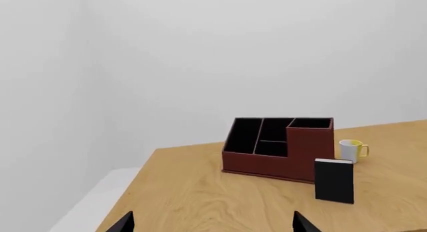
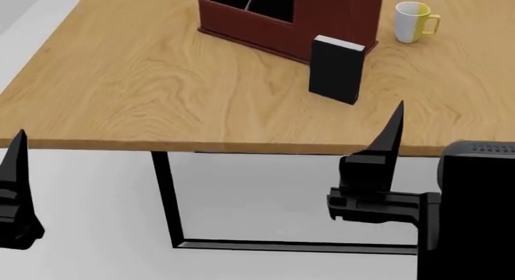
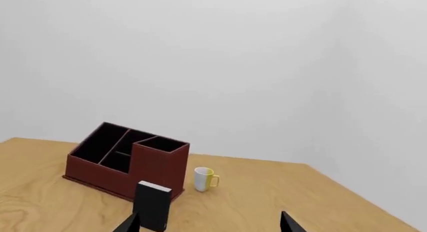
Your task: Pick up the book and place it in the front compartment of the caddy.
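The book (image 2: 336, 70), black with a pale top edge, stands upright on the wooden table just in front of the caddy (image 2: 281, 17). The caddy is a red-brown box with black sections and is cut off at the head view's top. My left wrist view shows the book (image 1: 333, 181) beside the caddy (image 1: 277, 147). The right wrist view also has the book (image 3: 152, 206) and caddy (image 3: 127, 159). My left gripper (image 1: 213, 227) and right gripper (image 3: 210, 226) are both open and hold nothing. They hang off the table's near edge, well short of the book.
A white-and-yellow mug (image 2: 412, 22) stands right of the caddy, a little behind the book. The table (image 2: 120, 81) ends in a front edge near my arms, with a black leg frame (image 2: 165, 195) beneath. White walls lie behind.
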Robot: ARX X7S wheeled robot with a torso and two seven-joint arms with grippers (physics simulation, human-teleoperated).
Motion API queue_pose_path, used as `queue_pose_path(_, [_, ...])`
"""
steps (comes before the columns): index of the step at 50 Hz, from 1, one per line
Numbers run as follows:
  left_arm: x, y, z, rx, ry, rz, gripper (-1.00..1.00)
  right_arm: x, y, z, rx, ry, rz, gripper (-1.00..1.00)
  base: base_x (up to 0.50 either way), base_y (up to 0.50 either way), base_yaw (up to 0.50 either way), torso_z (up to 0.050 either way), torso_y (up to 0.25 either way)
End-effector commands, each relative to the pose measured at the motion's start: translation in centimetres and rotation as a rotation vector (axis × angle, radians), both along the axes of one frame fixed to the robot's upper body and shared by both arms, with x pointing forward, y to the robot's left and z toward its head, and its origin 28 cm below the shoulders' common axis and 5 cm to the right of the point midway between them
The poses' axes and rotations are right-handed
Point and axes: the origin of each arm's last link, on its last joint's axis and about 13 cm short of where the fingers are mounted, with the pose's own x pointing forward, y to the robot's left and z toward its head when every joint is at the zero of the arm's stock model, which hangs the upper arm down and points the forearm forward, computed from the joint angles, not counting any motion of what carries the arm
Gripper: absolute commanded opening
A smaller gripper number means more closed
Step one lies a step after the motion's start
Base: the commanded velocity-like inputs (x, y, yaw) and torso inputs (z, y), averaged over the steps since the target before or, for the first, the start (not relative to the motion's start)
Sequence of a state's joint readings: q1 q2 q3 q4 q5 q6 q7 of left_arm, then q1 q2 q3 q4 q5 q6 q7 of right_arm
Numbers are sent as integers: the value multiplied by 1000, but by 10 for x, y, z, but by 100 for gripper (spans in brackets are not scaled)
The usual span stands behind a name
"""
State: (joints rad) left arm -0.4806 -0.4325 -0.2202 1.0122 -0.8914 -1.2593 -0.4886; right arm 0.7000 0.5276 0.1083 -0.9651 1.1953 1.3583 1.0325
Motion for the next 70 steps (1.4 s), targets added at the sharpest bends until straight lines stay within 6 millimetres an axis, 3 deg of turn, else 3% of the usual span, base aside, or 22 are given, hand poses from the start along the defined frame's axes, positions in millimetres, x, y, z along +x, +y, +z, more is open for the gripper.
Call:
queue_pose_path(1, [0, -1, 0, -1, 1, -4, 100, 2, -1, -1, 4, 11, -9, 100, 500, 0, 0, 0, 0])
queue_pose_path(70, [-1, -1, 0, -1, -7, -1, 100, 1, -1, -2, -3, 4, -7, 100, 500, 0, 0, 0, 1])
